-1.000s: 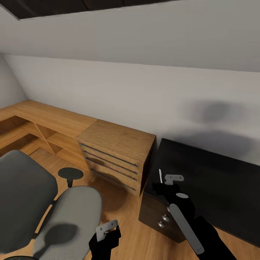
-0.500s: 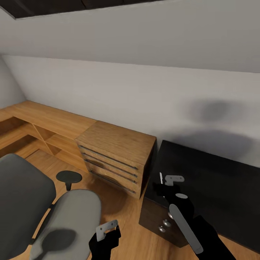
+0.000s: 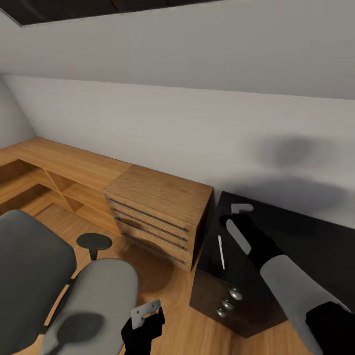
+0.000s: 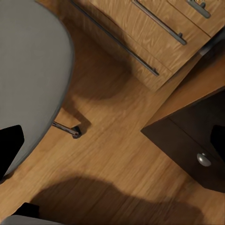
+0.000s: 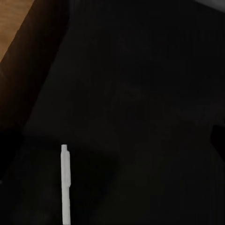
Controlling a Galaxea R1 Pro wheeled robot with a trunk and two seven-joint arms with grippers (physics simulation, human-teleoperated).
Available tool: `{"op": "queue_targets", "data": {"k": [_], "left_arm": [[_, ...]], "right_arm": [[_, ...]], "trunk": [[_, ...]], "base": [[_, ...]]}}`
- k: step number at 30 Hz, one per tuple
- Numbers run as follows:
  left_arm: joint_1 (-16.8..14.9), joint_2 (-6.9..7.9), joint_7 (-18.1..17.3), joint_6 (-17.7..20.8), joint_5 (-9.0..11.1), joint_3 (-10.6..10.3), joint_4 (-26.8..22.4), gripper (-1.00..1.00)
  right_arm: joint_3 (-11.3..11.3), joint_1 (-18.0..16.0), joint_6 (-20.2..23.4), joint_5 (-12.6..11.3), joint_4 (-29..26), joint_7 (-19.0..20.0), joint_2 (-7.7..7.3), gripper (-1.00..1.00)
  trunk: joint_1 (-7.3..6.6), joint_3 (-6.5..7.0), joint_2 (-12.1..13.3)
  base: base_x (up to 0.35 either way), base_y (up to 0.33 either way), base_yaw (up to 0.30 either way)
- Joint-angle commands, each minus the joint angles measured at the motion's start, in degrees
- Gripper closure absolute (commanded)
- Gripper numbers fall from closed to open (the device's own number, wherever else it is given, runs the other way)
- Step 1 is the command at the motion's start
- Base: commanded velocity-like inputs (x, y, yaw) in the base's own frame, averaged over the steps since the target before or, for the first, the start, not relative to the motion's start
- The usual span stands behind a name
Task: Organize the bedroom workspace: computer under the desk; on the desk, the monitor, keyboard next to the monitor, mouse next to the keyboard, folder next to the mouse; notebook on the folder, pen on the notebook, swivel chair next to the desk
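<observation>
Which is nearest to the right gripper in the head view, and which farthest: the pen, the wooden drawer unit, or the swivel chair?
From the right gripper:
1. Pen, lying on the black desk beside it.
2. Wooden drawer unit, left of the desk.
3. Swivel chair, far left.

The black counter (image 3: 296,246) stands against the white wall, with small drawers with round knobs under its left end. A white pen (image 3: 221,252) lies flat on its dark top, near the left edge, alone on that part. Beside the counter, touching or almost touching, is a wooden drawer unit (image 3: 158,212), and its top is bare. The wooden floor (image 3: 172,291) carries the grey swivel chair (image 3: 74,296), which stands near the drawer unit.
</observation>
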Motion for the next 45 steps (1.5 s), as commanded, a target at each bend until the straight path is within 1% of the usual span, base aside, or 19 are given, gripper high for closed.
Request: {"op": "queue_targets", "data": {"k": [1,3,4,5,9,11,15,16,17,19,20,21,24,27,29,31,33,38,45], "left_arm": [[-0.07,0.05,0.39,0.4,0.08,-0.12,-0.14,-1.0],[-0.07,0.05,0.39,0.4,0.08,-0.08,-0.18,-1.0],[-0.07,0.05,0.39,0.4,0.08,-0.07,-0.18,-1.0],[-0.07,0.05,0.39,0.4,0.08,-0.02,-0.19,-1.0],[-0.07,0.05,0.39,0.44,0.08,0.02,-0.2,-1.0],[-0.07,0.05,0.39,0.44,0.08,0.04,-0.25,-1.0],[-0.07,0.05,0.39,0.45,0.08,0.05,-0.6,-1.0],[-0.07,0.05,0.39,0.47,0.08,0.04,-0.79,-1.0],[-0.07,0.05,0.39,0.48,0.08,0.02,-0.89,-1.0],[-0.07,0.05,0.39,0.49,0.08,0.04,-0.95,-1.0],[-0.07,0.05,0.39,0.49,0.08,0.05,-0.98,-1.0],[-0.07,0.05,0.39,0.49,0.08,0.04,-0.99,-1.0],[-0.07,0.05,0.4,0.49,0.06,-0.02,-1.13,-1.0],[-0.07,0.05,0.95,0.49,0.03,-0.03,-1.33,-1.0],[-0.07,0.05,2.05,0.45,0.02,-0.05,-1.51,-1.0],[-0.07,-0.01,4.0,0.41,-0.08,-0.25,-2.31,-1.0],[-0.07,-0.03,5.69,0.35,-0.15,-0.38,-3.12,-1.0],[-0.07,-0.04,6.84,0.34,-0.18,-0.46,-4.3,-1.0],[-0.07,-0.04,6.98,0.4,-0.08,-0.47,-5.27,-1.0]], "right_arm": [[0.39,-2.36,-0.2,-0.47,3.3,0.61,0.51,-1.0],[0.56,-4.64,-0.44,0.13,7.18,2.24,1.4,-1.0],[0.61,-5.14,-0.45,0.48,8.18,2.63,1.75,-1.0],[0.68,-5.87,-0.48,1.3,9.73,3.25,2.55,-1.0],[0.74,-6.8,-0.4,2.96,12.35,4.13,4.95,-1.0],[0.71,-6.89,-0.37,3.16,14.16,4.25,5.88,-1.0],[0.67,-6.78,-0.39,3.1,17.02,4.4,6.75,-1.0],[0.64,-6.32,-0.46,2.65,17.79,4.46,7.02,-1.0],[0.58,-5.28,-0.54,1.41,18.18,4.45,7.12,-1.0],[0.5,-3.94,-0.46,-1.4,18.37,4.39,7.09,-1.0],[0.45,-3.33,-0.34,-3.94,18.54,4.2,6.99,-1.0],[0.39,-3.13,-0.33,-4.88,18.65,4.14,6.89,-1.0],[0.41,-2.72,-0.54,-5.72,18.98,4.26,6.77,-1.0],[0.38,-2.41,-0.54,-5.73,19.38,4.29,6.75,-1.0],[0.36,-2.36,-0.57,-5.71,19.51,4.31,6.71,-1.0],[0.34,-2.32,-0.59,-5.7,19.65,4.35,6.63,-1.0],[0.35,-2.31,-0.62,-5.69,19.72,4.44,6.02,-1.0],[0.46,-2.07,-0.69,-5.7,20.43,4.63,4.96,-1.0],[0.5,-2.04,-0.7,-5.48,21.29,4.65,4.92,-1.0]], "trunk": [[0.02,-0.1,-0.1],[0.02,-0.1,-0.1],[0.02,-0.1,-0.1],[0.02,-0.1,-0.1],[0.02,-0.1,-0.1],[0.02,-0.1,-0.1],[0.02,-0.1,-0.1],[0.02,-0.1,-0.1],[0.02,-0.1,-0.1],[0.02,-0.1,-0.1],[0.02,-0.1,-0.1],[0.02,-0.1,-0.1],[0.02,-0.1,-0.1],[0.02,-0.1,-0.1],[0.02,-0.1,-0.1],[0.02,-0.1,-0.1],[0.02,-0.1,-0.1],[0.02,-0.1,-0.1],[1.56,-1.35,-2.9]], "base": [[0.0,0.0,0.0],[0.0,0.0,0.0],[0.0,0.0,0.0],[0.0,0.0,0.0],[0.0,0.0,0.0],[0.0,0.0,0.0],[0.0,0.0,0.0],[0.0,0.0,0.0],[0.0,0.0,0.0],[0.0,0.0,0.0],[0.0,0.0,0.0],[0.0,0.0,0.0],[0.0,0.0,0.0],[0.0,0.0,0.0],[0.0,0.0,0.0],[0.0,0.0,0.0],[0.0,0.0,0.0],[0.0,0.0,0.0],[0.0,0.0,0.0]]}}
